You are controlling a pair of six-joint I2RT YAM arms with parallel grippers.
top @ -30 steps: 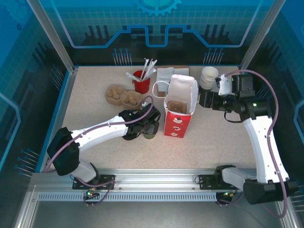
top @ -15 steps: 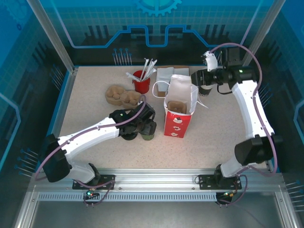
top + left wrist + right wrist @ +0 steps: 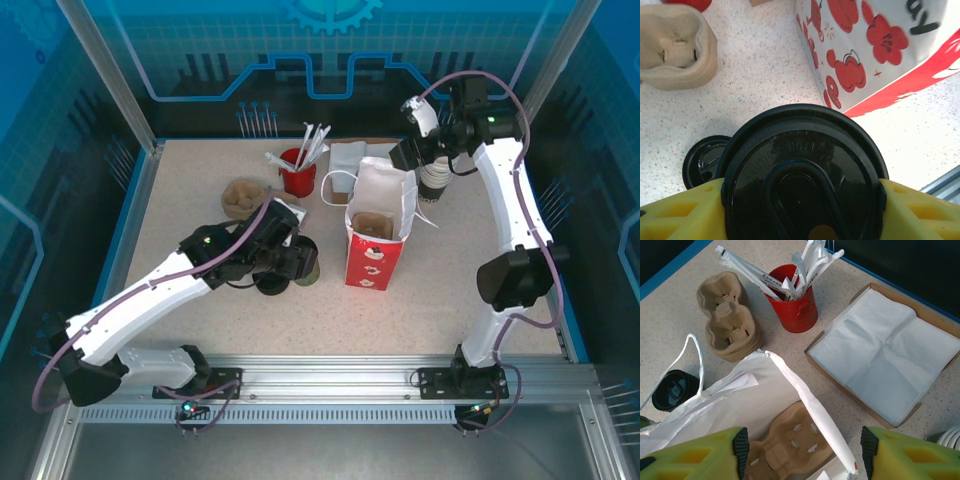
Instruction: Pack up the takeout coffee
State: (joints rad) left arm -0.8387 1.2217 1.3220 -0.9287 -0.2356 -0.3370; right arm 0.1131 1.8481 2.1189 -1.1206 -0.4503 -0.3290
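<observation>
My left gripper (image 3: pixel 800 215) clamps the takeout coffee (image 3: pixel 801 160) just beside the bag (image 3: pixel 372 262). The right gripper (image 3: pixel 802 447) hangs open and empty above the bag mouth. Next I must lift it upright over the rim.

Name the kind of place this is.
Probably a mock café takeout counter inside a robot test cell: red cup of wrapped straws, stack of napkins, pulp cup carriers.
</observation>
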